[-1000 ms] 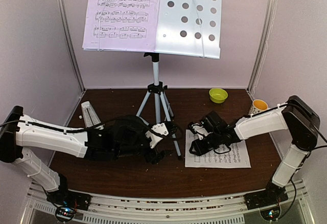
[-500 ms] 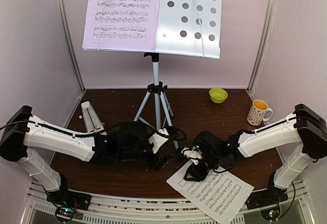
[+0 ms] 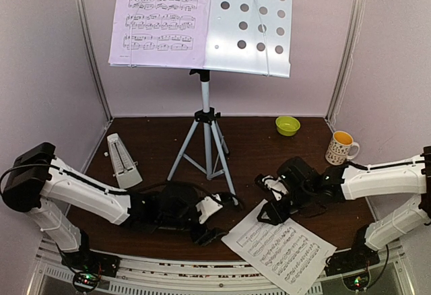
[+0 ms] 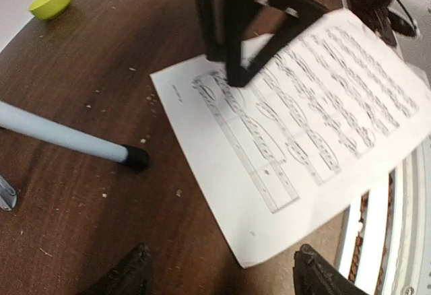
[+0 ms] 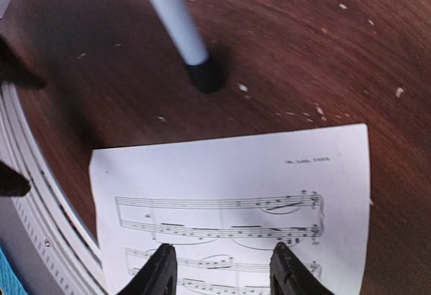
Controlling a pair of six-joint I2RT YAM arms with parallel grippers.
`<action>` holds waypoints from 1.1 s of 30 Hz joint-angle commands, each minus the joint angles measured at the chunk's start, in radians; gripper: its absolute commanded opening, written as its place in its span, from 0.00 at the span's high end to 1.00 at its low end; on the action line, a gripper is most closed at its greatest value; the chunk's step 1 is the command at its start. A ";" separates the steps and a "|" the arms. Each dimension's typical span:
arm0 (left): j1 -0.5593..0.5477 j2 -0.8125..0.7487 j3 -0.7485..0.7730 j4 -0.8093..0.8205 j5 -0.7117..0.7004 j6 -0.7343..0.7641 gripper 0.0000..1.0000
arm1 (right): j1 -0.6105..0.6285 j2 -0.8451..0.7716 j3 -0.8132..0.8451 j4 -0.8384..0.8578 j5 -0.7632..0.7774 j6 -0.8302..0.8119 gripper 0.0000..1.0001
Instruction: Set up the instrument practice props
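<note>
**One page on the stand, the other at the table's near edge**

A loose sheet-music page lies flat on the brown table, turned at an angle. Its near corner pokes out past the table edge, over the metal rail.

The right gripper hangs over the far end of this page. Its fingers are spread apart with nothing between them, and the printed staves show in the gap. Whether a fingertip touches the paper cannot be told.

The left gripper sits low over the table just left of the page, pointing toward it. Its fingers are wide apart and hold nothing.

Just beyond the page's far edge, one black-tipped tripod leg stands on the wood, close to the paper but apart from it.

On the left side of the table, behind the left arm, the pale-grey metronome stands upright. On the right side are a patterned mug and, further back, a yellow-green bowl.

At the back stands the music stand on its silver tripod. The other sheet-music page rests on the left half of the perforated desk, and the right half is bare metal.
</note>
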 commanded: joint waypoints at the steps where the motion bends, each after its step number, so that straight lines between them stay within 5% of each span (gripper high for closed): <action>1: -0.085 0.060 0.078 -0.068 -0.089 0.154 0.27 | -0.070 0.046 -0.048 -0.028 0.042 0.038 0.53; 16: -0.245 0.195 0.167 -0.005 -0.338 0.571 0.26 | -0.102 0.275 -0.008 0.040 0.015 0.027 0.60; 25: -0.282 0.254 0.200 -0.041 -0.301 0.669 0.28 | -0.111 0.292 0.002 0.043 0.002 0.023 0.61; 33: -0.283 0.331 0.271 -0.056 -0.403 0.747 0.35 | -0.111 0.301 -0.004 0.062 -0.035 0.032 0.62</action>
